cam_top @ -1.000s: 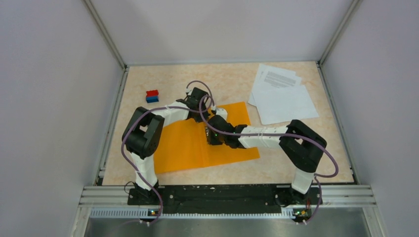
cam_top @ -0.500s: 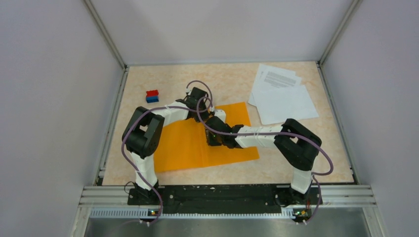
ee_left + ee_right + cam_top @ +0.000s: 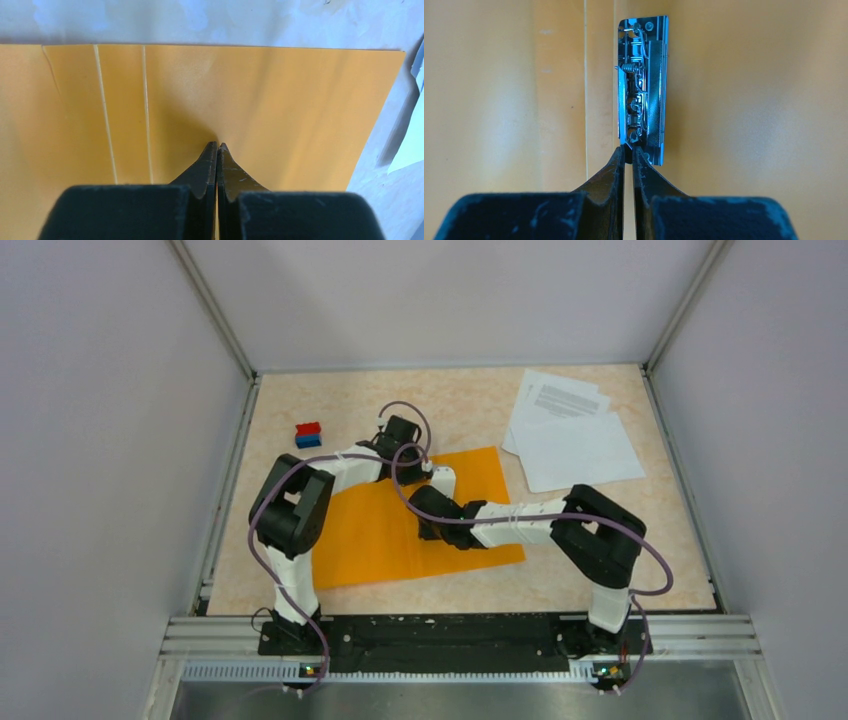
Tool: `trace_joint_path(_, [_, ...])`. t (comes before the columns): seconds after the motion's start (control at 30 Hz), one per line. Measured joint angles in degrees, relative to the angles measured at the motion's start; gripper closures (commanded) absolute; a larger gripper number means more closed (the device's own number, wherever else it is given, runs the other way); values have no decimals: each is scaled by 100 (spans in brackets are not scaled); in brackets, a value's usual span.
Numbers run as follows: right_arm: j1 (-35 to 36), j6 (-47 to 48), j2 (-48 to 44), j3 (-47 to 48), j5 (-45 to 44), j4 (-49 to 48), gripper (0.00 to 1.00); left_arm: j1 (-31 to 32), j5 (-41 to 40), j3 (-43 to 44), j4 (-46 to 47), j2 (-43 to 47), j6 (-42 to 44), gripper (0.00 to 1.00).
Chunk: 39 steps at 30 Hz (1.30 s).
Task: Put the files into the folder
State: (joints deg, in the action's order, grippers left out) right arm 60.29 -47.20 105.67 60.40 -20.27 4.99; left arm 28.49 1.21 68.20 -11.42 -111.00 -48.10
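Observation:
The orange folder (image 3: 370, 535) lies open and flat in the middle of the table. It fills most of the left wrist view (image 3: 280, 100) and the right wrist view (image 3: 749, 100). Its metal clip (image 3: 644, 100) lies beside the spine creases. My left gripper (image 3: 216, 145) is shut, with its tips down on the folder's inner face near the far edge (image 3: 415, 462). My right gripper (image 3: 628, 148) is shut on the near end of the clip's lever, low over the folder's middle (image 3: 428, 525). The files (image 3: 570, 430), white sheets, lie fanned at the back right, apart from both grippers.
A small red-and-blue block (image 3: 308, 434) stands at the back left. Grey walls close in the table on three sides. Both arms cross over the folder, and their purple cables loop above it.
My right arm has lowered its gripper a little over the folder's middle. My left arm and the folder have stayed put.

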Motion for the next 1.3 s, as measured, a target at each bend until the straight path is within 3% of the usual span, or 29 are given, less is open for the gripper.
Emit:
trace_joint_path(0.43, [354, -345, 129, -13, -1132, 72, 100, -105, 291, -199, 442, -28, -4, 100])
trace_joint_path(0.77, [354, -472, -136, 0, -1637, 826, 100, -125, 352, -229, 608, -28, 2, 100])
trace_joint_path(1.0, [240, -243, -264, -2, -1574, 1405, 100, -129, 352, -236, 621, -26, 7, 100])
trace_joint_path(1.2, [15, -72, -269, -94, -1290, 1292, 99, -129, 352, -236, 623, -15, 20, 100])
trace_joint_path(1.3, [-44, -24, -365, -219, -1152, 1145, 99, -129, 348, -236, 619, 9, 20, 93])
